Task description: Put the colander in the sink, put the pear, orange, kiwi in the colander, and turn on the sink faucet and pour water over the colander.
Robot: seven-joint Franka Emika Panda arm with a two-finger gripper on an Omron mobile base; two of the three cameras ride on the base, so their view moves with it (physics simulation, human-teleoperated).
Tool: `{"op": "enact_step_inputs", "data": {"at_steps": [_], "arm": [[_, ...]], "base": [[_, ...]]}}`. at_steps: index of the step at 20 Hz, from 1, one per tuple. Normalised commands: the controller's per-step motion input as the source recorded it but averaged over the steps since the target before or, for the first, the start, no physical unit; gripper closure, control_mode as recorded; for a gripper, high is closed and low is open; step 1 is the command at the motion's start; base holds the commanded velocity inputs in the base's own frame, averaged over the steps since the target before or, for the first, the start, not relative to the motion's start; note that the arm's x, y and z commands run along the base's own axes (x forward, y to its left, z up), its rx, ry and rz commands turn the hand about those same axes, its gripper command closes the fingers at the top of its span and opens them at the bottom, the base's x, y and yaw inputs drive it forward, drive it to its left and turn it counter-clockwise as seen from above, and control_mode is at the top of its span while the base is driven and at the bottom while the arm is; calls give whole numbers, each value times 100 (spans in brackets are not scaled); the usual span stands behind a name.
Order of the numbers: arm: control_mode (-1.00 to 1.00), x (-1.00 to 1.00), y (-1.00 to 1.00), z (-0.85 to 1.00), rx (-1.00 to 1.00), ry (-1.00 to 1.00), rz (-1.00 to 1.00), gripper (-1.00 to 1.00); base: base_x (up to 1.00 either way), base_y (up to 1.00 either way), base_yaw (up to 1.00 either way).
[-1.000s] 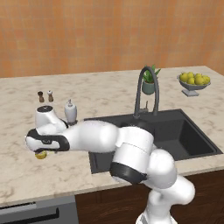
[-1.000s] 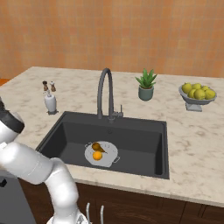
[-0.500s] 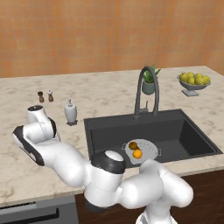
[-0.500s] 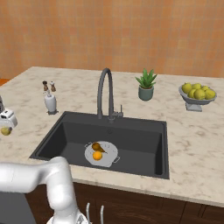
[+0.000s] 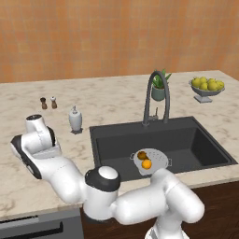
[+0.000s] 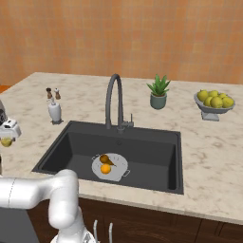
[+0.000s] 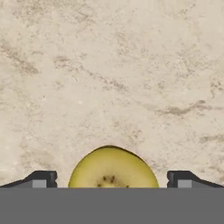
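Note:
My gripper (image 7: 111,180) is open and points down at the marble counter left of the sink (image 5: 191,140). The pale yellow-green kiwi (image 7: 113,168) lies between my two dark fingertips (image 7: 41,178), with a gap on each side. From the right base view, the kiwi (image 6: 5,142) lies under the gripper (image 6: 6,135) at the far left edge. The silvery colander (image 5: 157,162) (image 6: 118,167) sits on the floor of the sink (image 6: 152,152). It holds the pear (image 5: 142,155) (image 6: 104,159) and the orange (image 5: 146,164) (image 6: 105,168). The sink faucet (image 5: 156,95) (image 6: 113,97) shows no water.
A white soap bottle (image 5: 75,119) (image 6: 55,111) and two small shakers (image 5: 48,102) (image 6: 52,93) stand behind the gripper. A potted plant (image 5: 159,86) (image 6: 158,92) stands behind the sink. A grey footed bowl of lemons (image 5: 207,86) (image 6: 214,102) is at the far right.
My arm's elbow has swung low and toward the counter's front while the hand stays over the kiwi on the left counter. The jaws have stayed open.

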Motion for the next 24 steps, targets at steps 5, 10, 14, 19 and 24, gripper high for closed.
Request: {"op": "enact_step_inputs", "data": {"at_steps": [5,10,14,19,24], "arm": [[-100,0,16,-27,0,0,2,-100],[-100,-11,-10,-60,0,-3,0,-100],[-100,-55,0,-49,0,-14,0,-100],[-100,-56,1,-51,0,-14,0,100],[-100,-33,-2,-57,0,-12,0,100]], "base": [[0,0,0],[0,0,0],[0,0,0],[0,0,0],[0,0,0]]}}
